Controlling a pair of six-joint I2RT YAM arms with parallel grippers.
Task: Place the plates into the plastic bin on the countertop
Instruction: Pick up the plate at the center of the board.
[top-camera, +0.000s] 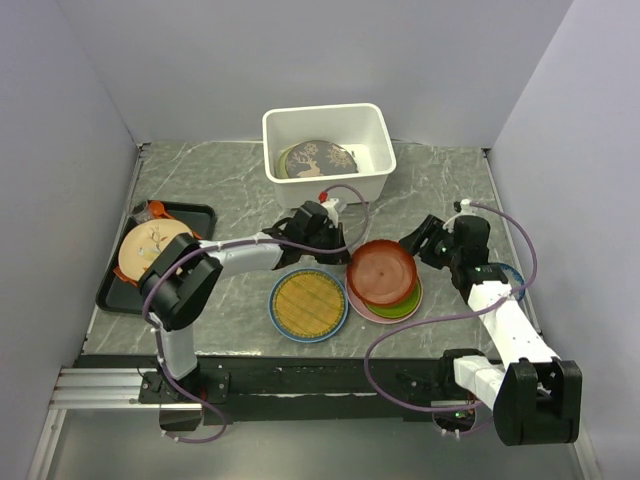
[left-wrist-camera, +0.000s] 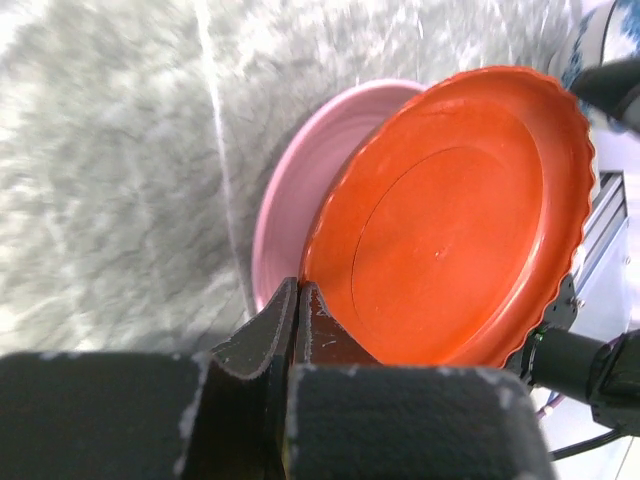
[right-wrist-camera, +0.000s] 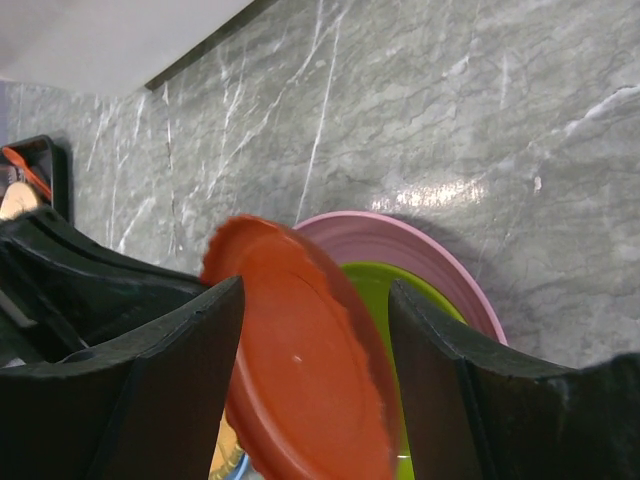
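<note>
My left gripper (left-wrist-camera: 297, 290) is shut on the near rim of the red plate (left-wrist-camera: 450, 220), which is tilted up off the pink plate (left-wrist-camera: 300, 180). In the top view the red plate (top-camera: 382, 270) sits over the lime green plate (top-camera: 400, 306) and the pink plate (top-camera: 362, 310). My right gripper (right-wrist-camera: 315, 290) stands open at the red plate's (right-wrist-camera: 300, 380) right side. The plate shows between its fingers; contact cannot be told. The lime green plate (right-wrist-camera: 368, 285) and the pink plate (right-wrist-camera: 400, 235) lie below it. The plastic bin (top-camera: 372, 120) holds a grey plate (top-camera: 316, 160). A yellow woven disc (top-camera: 308, 304) lies on a blue plate (top-camera: 276, 318).
A black tray (top-camera: 112, 292) at the left carries a peach plate (top-camera: 150, 248) and an orange item (top-camera: 152, 210). A small blue-and-white bowl (top-camera: 514, 274) peeks out behind my right arm. Walls close the countertop (top-camera: 200, 180) on three sides.
</note>
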